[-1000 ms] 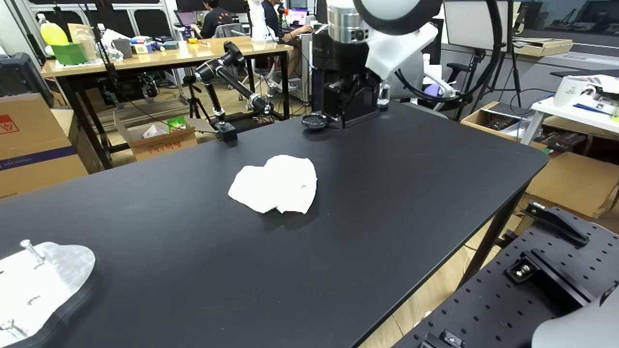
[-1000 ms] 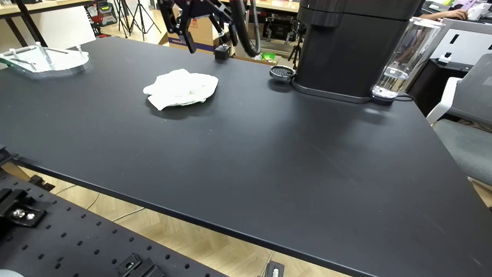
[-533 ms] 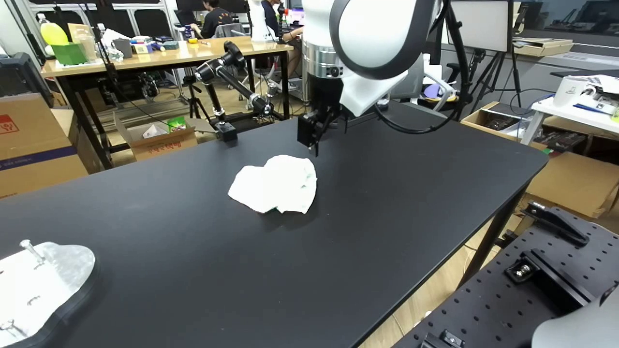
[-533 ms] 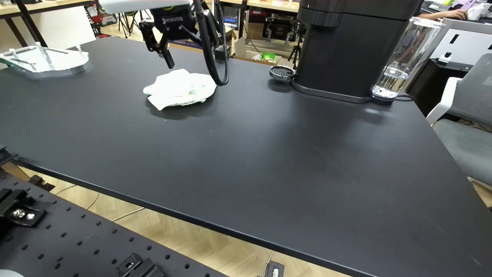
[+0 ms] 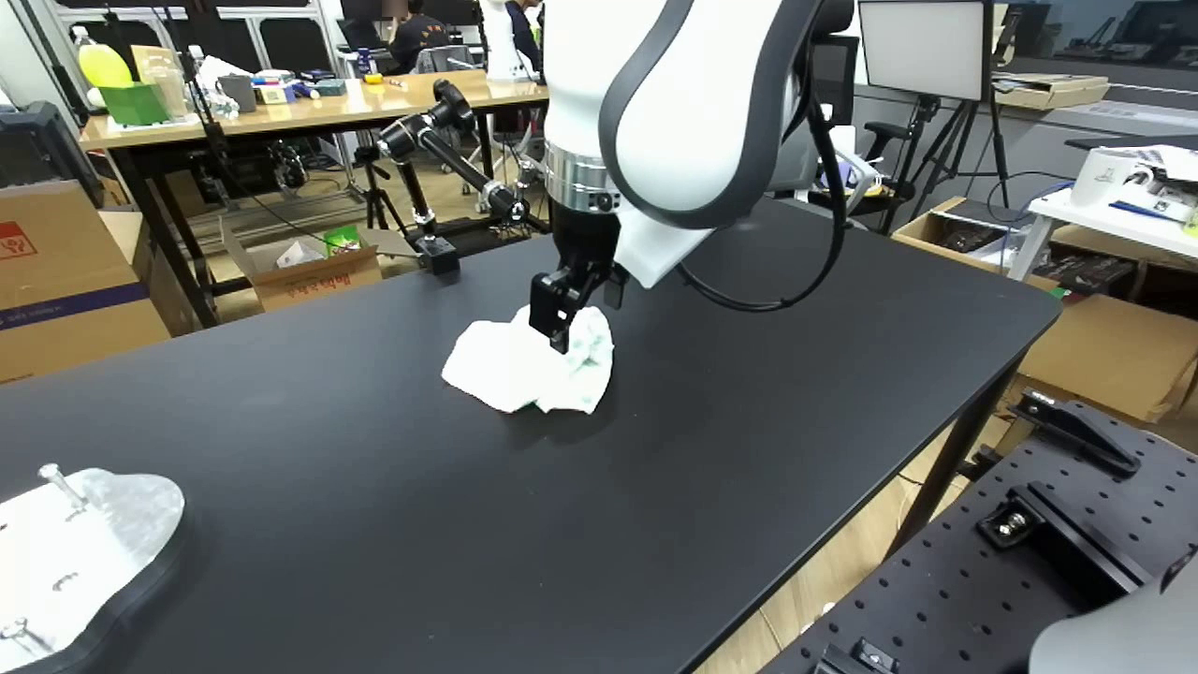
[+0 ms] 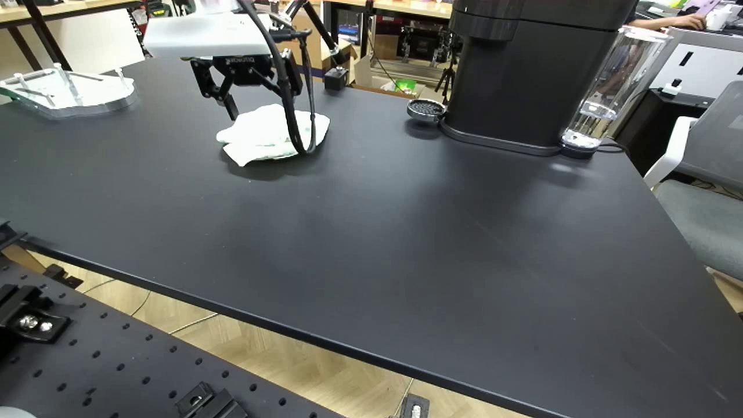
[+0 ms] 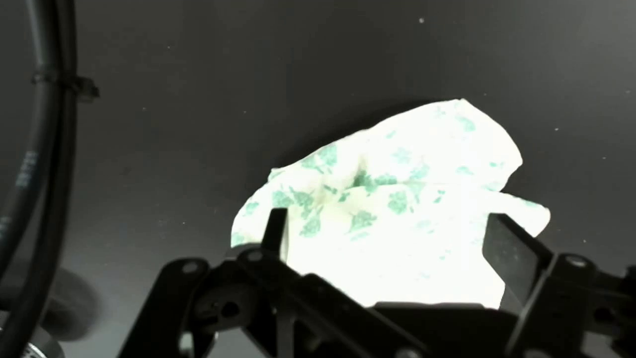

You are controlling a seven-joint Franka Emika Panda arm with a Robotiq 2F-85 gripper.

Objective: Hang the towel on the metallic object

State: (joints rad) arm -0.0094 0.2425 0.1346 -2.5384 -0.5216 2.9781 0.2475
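Gripper has descended, spread above the towel.

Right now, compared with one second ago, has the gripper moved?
Yes: in an exterior view, the gripper has come down and leftward in frame, toward the unmoved towel.

Black table over pale wood floor, wood-topped workbench beyond.

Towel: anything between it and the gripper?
Nothing visible. The gripper stands open over the towel, with no object between them in the wrist view. Hanging cables overlap the towel in an exterior view, but the wrist view shows them off to the side.
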